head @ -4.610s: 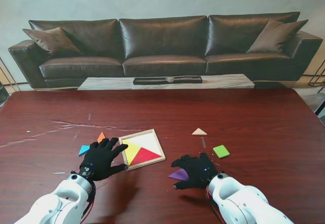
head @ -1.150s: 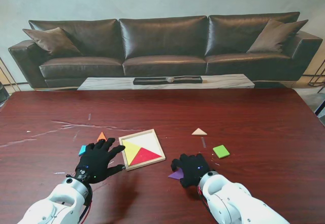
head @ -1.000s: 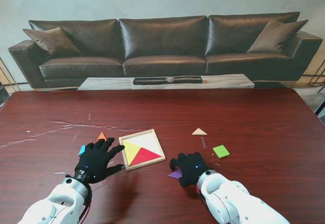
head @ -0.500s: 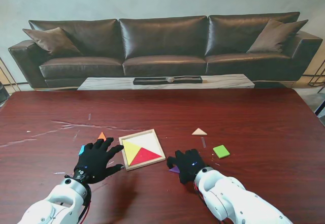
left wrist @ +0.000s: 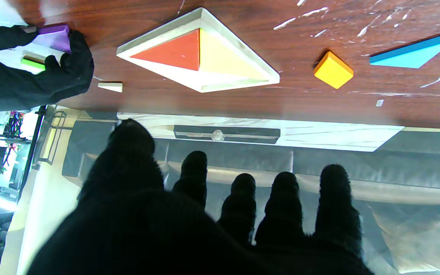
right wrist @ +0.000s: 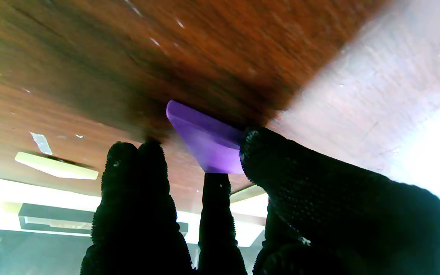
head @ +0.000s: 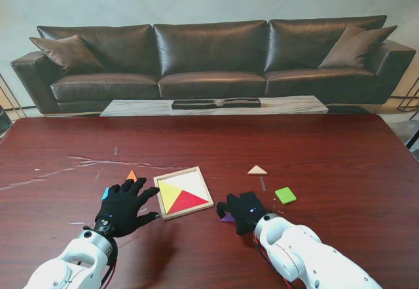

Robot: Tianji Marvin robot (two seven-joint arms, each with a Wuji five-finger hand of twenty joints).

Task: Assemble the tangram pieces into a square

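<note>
Right wrist view alone shows the right hand (right wrist: 220, 198) pinching the purple piece (right wrist: 208, 141) between thumb and fingers; the stand view shows the left hand (head: 126, 205) spread, empty.

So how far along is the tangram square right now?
Early. Done: the red triangle and yellow triangle lie in the wooden frame. In hand: the right hand grips the purple piece just right of the frame. Left: the orange, blue, cream and green pieces lie loose on the table. The left hand rests open beside the frame.
</note>
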